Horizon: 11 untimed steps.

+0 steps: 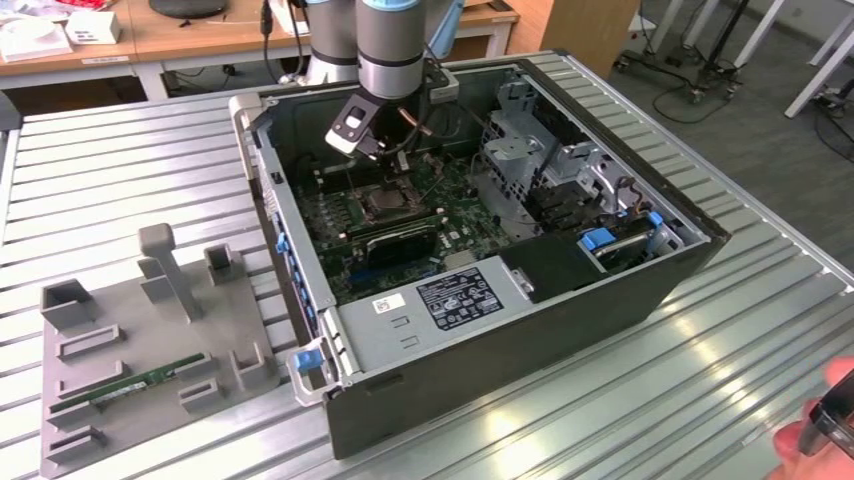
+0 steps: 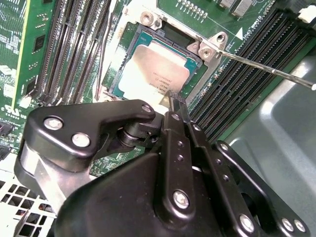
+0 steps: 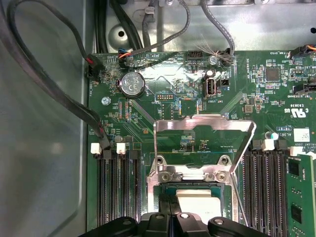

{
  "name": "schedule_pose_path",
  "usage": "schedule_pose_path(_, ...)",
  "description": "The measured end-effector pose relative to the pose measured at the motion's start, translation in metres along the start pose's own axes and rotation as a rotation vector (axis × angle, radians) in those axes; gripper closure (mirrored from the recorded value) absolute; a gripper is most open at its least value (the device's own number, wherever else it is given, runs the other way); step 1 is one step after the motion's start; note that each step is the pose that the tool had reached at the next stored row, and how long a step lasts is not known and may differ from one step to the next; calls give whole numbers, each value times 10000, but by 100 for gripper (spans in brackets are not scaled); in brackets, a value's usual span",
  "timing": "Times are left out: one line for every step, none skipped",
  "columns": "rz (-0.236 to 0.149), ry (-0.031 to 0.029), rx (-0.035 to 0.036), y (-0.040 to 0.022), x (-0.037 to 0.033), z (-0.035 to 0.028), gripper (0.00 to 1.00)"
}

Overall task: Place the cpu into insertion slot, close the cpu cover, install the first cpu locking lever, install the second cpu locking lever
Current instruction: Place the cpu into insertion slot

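In the exterior view, the gripper (image 1: 396,160) hangs inside the open computer case (image 1: 534,350), at the upper middle of the frame. Its fingers are pressed together, close above the cpu (image 2: 153,71), which lies in the socket. The cpu cover (image 3: 205,120) stands open.

Ribbed metal table (image 1: 120,160), wooden desks (image 1: 174,40)

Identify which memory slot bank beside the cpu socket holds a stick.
The bank away from the grey case wall: a green memory stick stands in one slot. The wall-side bank shows empty slots.
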<state>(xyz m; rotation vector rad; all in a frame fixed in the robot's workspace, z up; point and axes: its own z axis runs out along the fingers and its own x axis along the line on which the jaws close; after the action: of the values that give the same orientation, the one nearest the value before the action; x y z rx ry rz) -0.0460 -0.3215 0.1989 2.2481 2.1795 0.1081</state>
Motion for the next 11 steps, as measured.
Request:
schedule_pose_path(0,9,-6,1,1,-5,89)
schedule_pose_path(0,18,-11,3,4,-14,89)
schedule_pose_path(1,9,-5,3,3,-34,89)
schedule_pose_path(0,-1,1,3,2,-57,89)
schedule_pose_path(0,3,-1,4,4,-75,89)
schedule_pose_path(0,2,-1,5,4,-93,89)
schedule_pose_path(0,-1,1,6,5,-114,89)
schedule_pose_path(0,-1,1,7,6,-133,89)
schedule_pose_path(0,0,0,8,6,-150,89)
schedule_pose_path(-1,0,-2,9,7,-162,89)
schedule_pose_path(-2,0,-10,8,7,-167,89)
